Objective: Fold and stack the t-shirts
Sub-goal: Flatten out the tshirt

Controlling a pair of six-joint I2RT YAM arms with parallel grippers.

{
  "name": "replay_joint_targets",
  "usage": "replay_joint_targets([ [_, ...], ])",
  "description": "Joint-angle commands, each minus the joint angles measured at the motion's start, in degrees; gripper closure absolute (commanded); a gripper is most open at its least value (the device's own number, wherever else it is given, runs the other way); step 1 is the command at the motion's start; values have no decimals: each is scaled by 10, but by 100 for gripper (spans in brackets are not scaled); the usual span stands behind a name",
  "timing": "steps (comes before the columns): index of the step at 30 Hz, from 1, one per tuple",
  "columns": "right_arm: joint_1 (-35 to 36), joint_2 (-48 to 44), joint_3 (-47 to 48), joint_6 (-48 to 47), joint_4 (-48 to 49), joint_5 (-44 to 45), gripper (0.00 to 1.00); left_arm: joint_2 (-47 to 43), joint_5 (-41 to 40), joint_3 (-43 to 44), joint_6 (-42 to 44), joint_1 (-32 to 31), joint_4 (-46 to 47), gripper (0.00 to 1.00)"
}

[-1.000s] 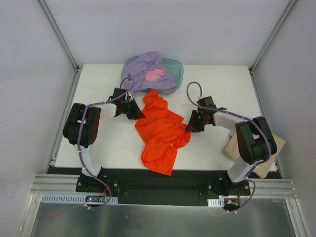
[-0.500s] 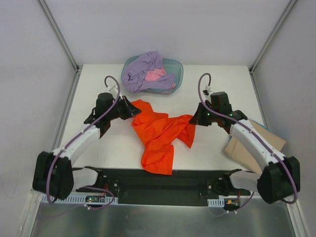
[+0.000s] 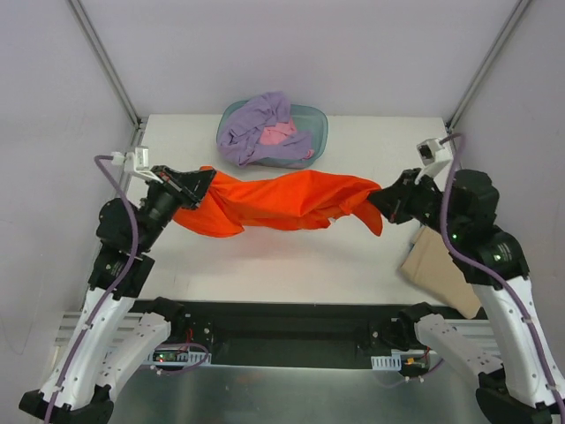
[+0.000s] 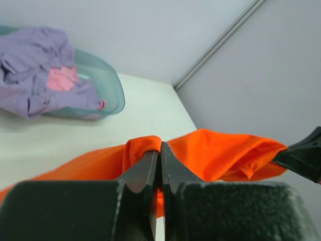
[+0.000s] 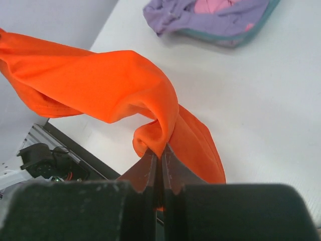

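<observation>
One bright orange-red t-shirt (image 3: 282,199) hangs stretched as a bunched band across the middle of the table (image 3: 265,265), running from 9 o'clock to 3 o'clock in the top view. Its left half sags in a fuller fold, and a loose flap droops near the right end. Whether the lowest folds touch the table cannot be told.

At the 9 o'clock end the left gripper (image 3: 199,181) is clamped on the cloth. Its wrist view shows the two fingers pressed together, with a small roll of orange fabric pinched at their tips. At the 3 o'clock end the right gripper (image 3: 384,196) is likewise clenched on the shirt, with a curl of cloth wrapped over its closed fingertips. Both arms reach up from their bases at 6 o'clock and are spread wide apart.

Beyond the shirt, at 12 o'clock near the far edge of the table, stands a translucent teal tub (image 3: 316,119). A crumpled lavender-purple t-shirt (image 3: 252,124) fills it and spills over its left rim. A pink t-shirt (image 3: 278,134) shows in the middle of that heap. At 4 o'clock, partly under the right arm, a tan cardboard sheet (image 3: 433,265) lies over the table's right edge.
</observation>
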Motion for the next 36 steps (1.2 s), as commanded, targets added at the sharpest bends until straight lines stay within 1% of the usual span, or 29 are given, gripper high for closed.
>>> replay_joint_targets([
  [1, 2, -51, 68, -23, -35, -24, 99, -43, -41, 79, 37, -4, -40, 100],
  [5, 2, -98, 95, -30, -51, -15, 99, -83, -41, 113, 46, -4, -59, 100],
  [9, 1, -144, 118, -31, -65, -14, 98, -123, -19, 132, 45, -4, -70, 100],
  [13, 1, -162, 122, -31, -74, 12, 96, -131, -24, 147, 46, -4, -75, 100],
  [16, 1, -149, 118, -31, -94, 72, 95, -98, -48, 150, 48, -4, -78, 100],
  [17, 1, -142, 113, -31, -98, 105, 95, -85, -52, 148, 48, -4, -84, 100],
  [19, 1, -114, 87, -32, -102, 139, 95, -31, -62, 143, 46, -4, -90, 100],
  [20, 1, -101, 76, -30, -104, 192, 95, -10, -77, 135, 46, -4, -95, 100],
  [21, 1, -70, 62, -25, -105, 219, 94, 41, -86, 131, 47, -4, -100, 100],
  [22, 1, -52, 34, -22, -106, 250, 94, 71, -103, 126, 46, -4, -105, 96],
  [23, 0, -31, 18, -17, -105, 308, 93, 103, -140, 120, 45, -4, -109, 86],
  [24, -2, 14, 3, -12, -103, 334, 92, 172, -156, 120, 42, -4, -123, 79],
  [25, -9, 41, -25, -1, -101, 357, 89, 208, -163, 123, 43, -3, -130, 73],
  [26, -15, 70, -35, 4, -98, 382, 83, 244, -166, 134, 43, -4, -137, 48],
  [27, -23, 129, -43, 7, -94, 382, 76, 312, -158, 143, 42, -2, -156, 31],
  [28, -36, 159, -49, 14, -90, 383, 48, 340, -151, 154, 42, -2, -172, 16],
  [29, -43, 187, -51, 18, -90, 382, 35, 366, -144, 180, 39, -2, -186, 7],
  [30, -48, 235, -47, 22, -97, 384, 24, 400, -131, 190, 38, -2, -199, 1],
  [31, -51, 254, -41, 27, -103, 388, 15, 409, -127, 196, 39, -2, -212, 1],
  [32, -51, 268, -30, 32, -109, 400, 13, 412, -124, 196, 39, -2, -214, 1],
  [34, -52, 282, -26, 32, -109, 402, 3, 402, -128, 183, 39, -2, -216, 1],
  [36, -51, 271, -32, 21, -92, 378, 3, 373, -136, 150, 34, -2, -218, 1],
])
